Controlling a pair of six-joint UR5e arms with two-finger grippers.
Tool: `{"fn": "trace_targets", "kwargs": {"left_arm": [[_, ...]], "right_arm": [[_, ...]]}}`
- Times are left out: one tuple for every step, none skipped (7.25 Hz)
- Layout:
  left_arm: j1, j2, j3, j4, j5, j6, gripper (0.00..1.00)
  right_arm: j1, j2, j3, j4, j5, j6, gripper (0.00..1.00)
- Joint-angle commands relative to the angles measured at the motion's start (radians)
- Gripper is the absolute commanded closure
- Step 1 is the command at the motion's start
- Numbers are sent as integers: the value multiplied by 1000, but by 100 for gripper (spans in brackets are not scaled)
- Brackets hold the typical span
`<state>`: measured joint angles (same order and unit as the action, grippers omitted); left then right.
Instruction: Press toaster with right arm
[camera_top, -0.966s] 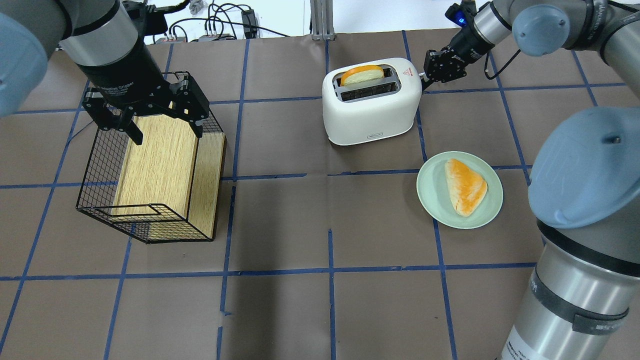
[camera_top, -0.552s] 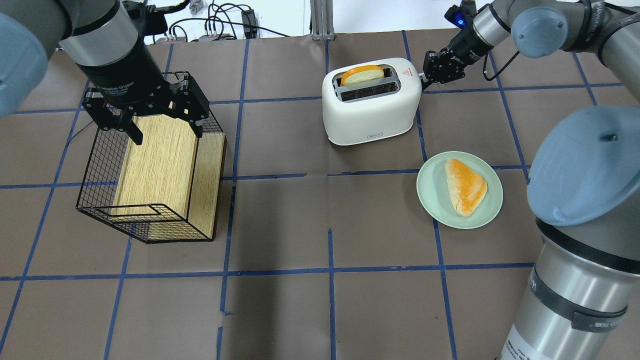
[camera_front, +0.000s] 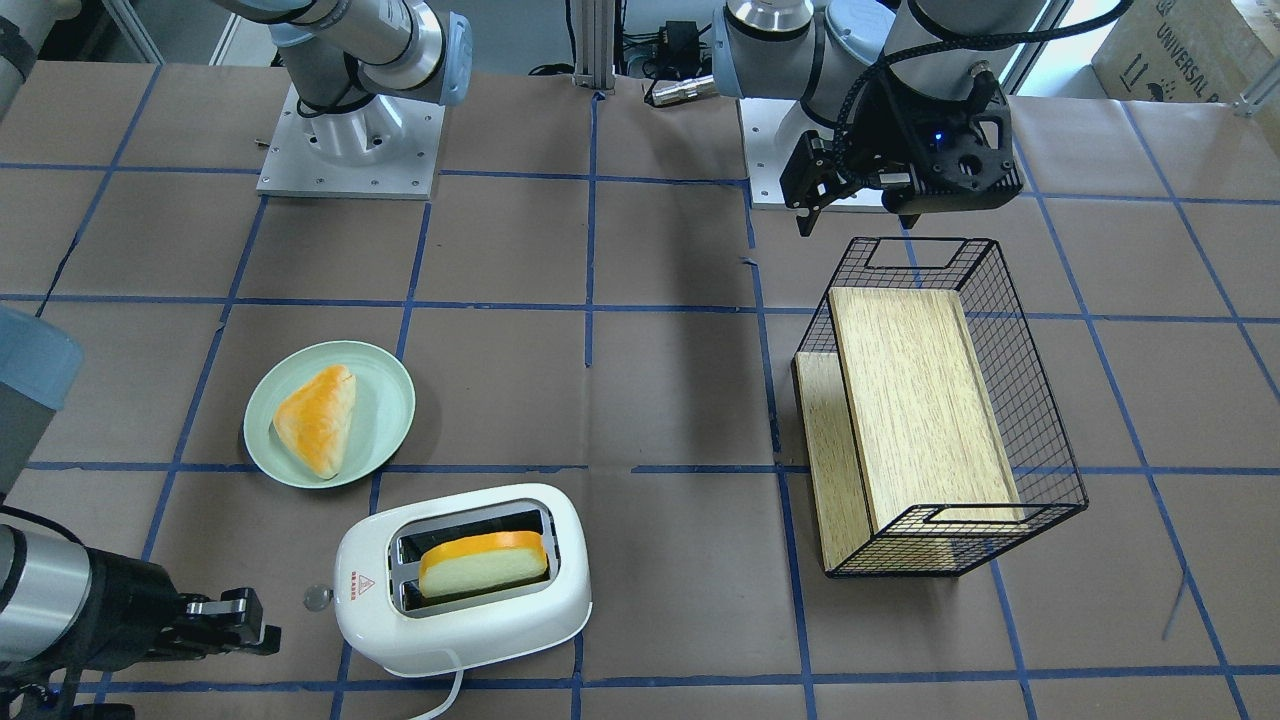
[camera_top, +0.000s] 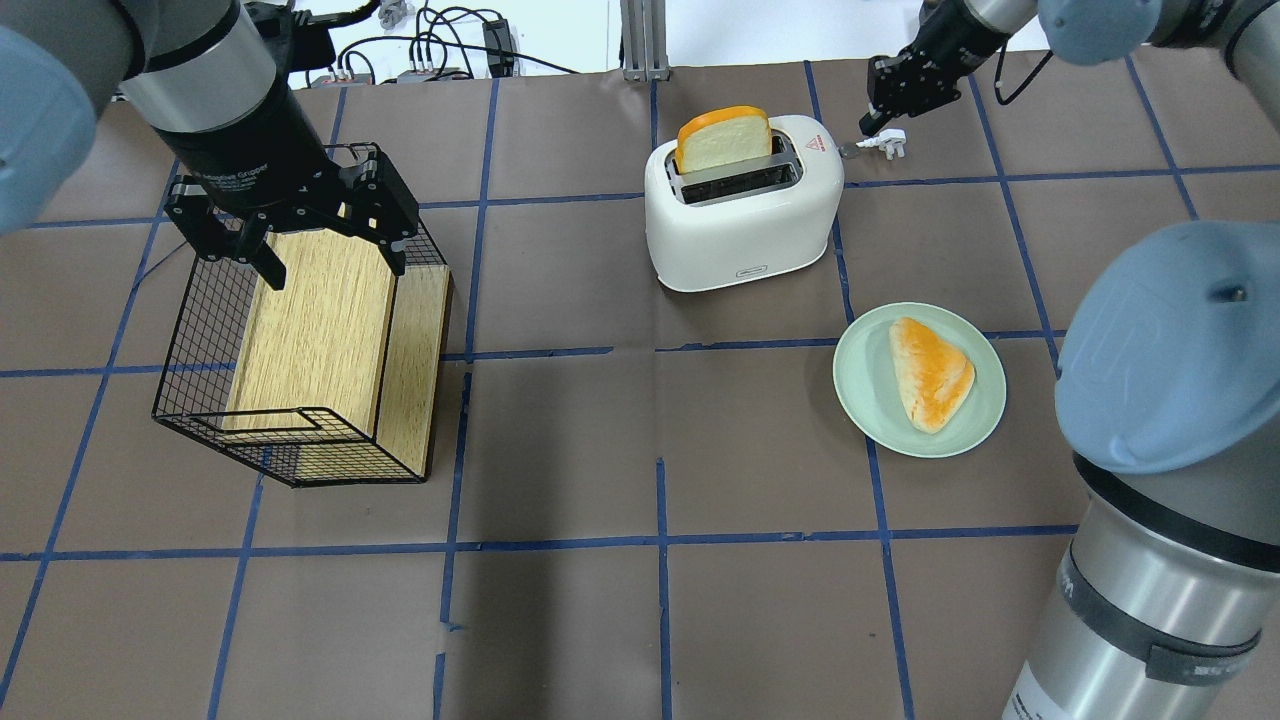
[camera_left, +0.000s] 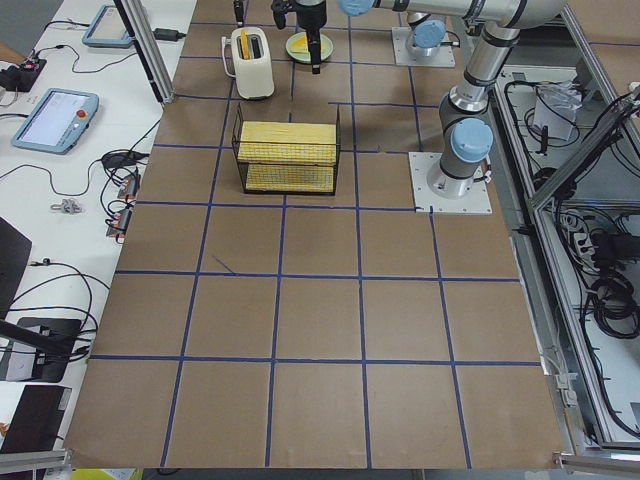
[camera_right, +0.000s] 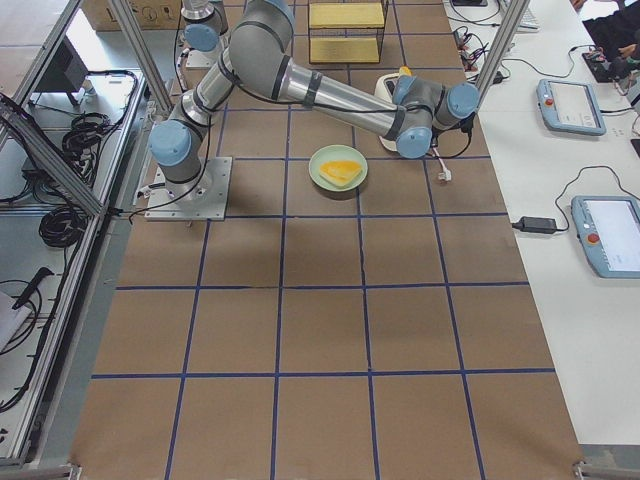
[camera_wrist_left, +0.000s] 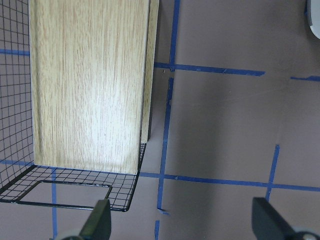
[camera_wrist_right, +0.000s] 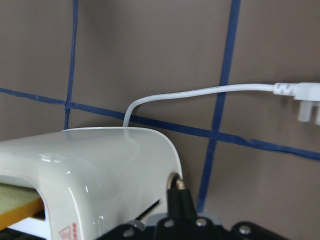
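The white toaster stands at the table's far middle, with a slice of toast standing high out of its far slot. It also shows in the front-facing view, with its clear lever knob at the end. My right gripper is shut and empty, and hangs clear of the toaster's lever end. In the front-facing view the right gripper is a short gap from the knob. My left gripper is open and empty above the wire basket.
A green plate with a triangular bread piece lies in front of the toaster on the right. The wire basket holds wooden boards. The toaster's cord runs along the table behind it.
My right gripper has drawn back and up from the toaster's lever end. The toast has risen higher out of the slot. The left arm has not moved.
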<state>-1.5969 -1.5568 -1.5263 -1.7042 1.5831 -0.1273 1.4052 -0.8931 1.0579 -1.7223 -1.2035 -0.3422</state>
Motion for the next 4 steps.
{"fn": "trace_targets", "kwargs": {"left_arm": [[0,0,0,0,0,0,0],[0,0,-2,0,0,0,0],[0,0,0,0,0,0,0],[0,0,0,0,0,0,0]], "right_arm": [[140,-75,-134,35,-396,45,0],[161,-95,-130,47,-489,29,0],[163,-113,-137,47,-484,34,0],[173,-181,-115,128,-457,38,0]]}}
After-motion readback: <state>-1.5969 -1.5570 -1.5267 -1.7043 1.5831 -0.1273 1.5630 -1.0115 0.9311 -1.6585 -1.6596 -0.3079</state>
